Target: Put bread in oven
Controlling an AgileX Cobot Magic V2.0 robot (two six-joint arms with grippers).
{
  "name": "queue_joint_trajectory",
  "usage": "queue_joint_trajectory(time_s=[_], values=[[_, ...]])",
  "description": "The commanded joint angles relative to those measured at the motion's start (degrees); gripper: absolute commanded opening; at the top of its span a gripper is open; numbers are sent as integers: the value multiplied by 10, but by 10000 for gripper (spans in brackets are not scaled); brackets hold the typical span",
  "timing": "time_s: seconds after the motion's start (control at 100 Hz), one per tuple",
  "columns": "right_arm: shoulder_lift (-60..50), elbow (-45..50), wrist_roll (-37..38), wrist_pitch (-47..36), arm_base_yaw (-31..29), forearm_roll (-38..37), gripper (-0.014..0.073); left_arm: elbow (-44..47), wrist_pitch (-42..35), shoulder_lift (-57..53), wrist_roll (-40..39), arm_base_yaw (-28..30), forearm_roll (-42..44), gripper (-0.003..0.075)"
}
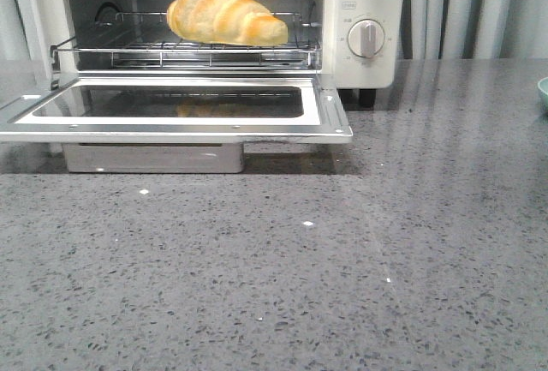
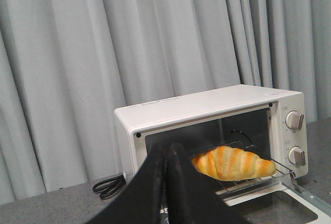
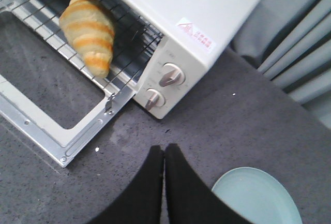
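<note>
One bread point(image 1: 226, 15): resting on wire rack point(image 1: 184, 45), oven point(image 1: 364, 11) door point(image 1: 171, 110) down.
Left tool point(image 2: 168, 182): clenched, empty.
Right tool point(image 3: 163, 182): clenched, empty.
Next: lift door shut gently, no jolting rack.

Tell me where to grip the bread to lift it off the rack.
Grip the bread across its thick middle, coming in from the front through the open door. It lies lengthwise across the rack, tapering to the right, so the middle gives the fullest hold.

table point(image 1: 342, 285): grey speckled stone | on it: oven point(image 1: 360, 11), pale green plate point(image 3: 258, 198), black cord point(image 2: 107, 187)
</note>
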Motion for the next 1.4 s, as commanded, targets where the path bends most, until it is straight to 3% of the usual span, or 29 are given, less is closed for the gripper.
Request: queue_joint_trajectory(time_s=[0.0,0.46,0.78,1.39], values=[[-48,8,18,-9,-2,-51,-39,-13,-38,9,-6,-5,8,-22],[-257,243,129,-43,-2,-182,-39,-13,-38,9,-6,-5,3,-21],[-358,382,159,-79,-2,-186,-39,-13,-38,9,-6,-5,3,-21],[-375,408,159,-70,-2,-181,-39,-13,-38,9,-6,-5,3,-21]])
